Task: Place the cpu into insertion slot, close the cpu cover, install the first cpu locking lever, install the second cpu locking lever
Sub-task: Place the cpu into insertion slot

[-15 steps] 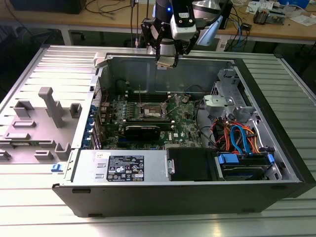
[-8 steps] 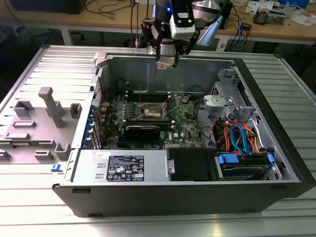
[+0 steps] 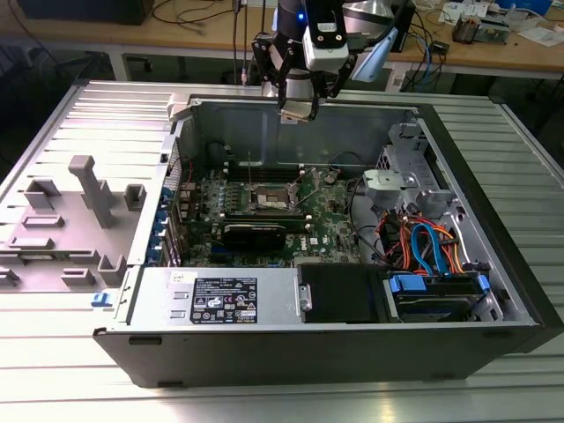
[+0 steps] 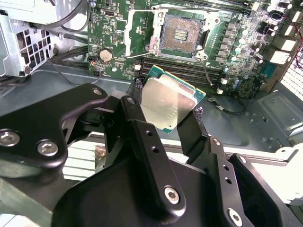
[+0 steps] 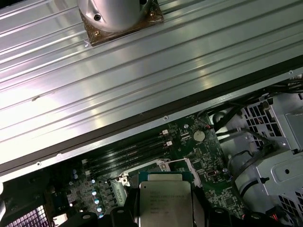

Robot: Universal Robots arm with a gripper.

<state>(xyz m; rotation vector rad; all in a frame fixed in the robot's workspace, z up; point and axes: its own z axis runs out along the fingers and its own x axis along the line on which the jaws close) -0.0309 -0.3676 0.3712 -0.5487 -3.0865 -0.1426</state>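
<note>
Black jaws sit closest to you in the second wrist view, clenched on opposite edges of the chip (image 4: pixel 170 101), which you see with its plain silver top facing the camera and a thin green border around it. You can see the same chip (image 5: pixel 165 201) in the first wrist view, printed side up, with the green motherboard (image 5: pixel 199 151) beyond it. Past the chip in the second wrist view lies the socket (image 4: pixel 182 35), its dark centre bare and nothing seated in it. A thin silver frame, which looks to be the cover (image 4: pixel 129 33), lies swung open just beside it. From the exterior view you find the arm at the far wall of the open computer case (image 3: pixel 308 132), holding the chip (image 3: pixel 295 112) up in the air just inside that wall. The socket (image 3: pixel 271 204) sits down on the board in the middle of the case, well apart from the chip. The case rests on a ribbed metal surface (image 3: pixel 282 405), and grey plastic blocks (image 3: pixel 88 194) stand on a panel to the exterior view's left of the case.
</note>
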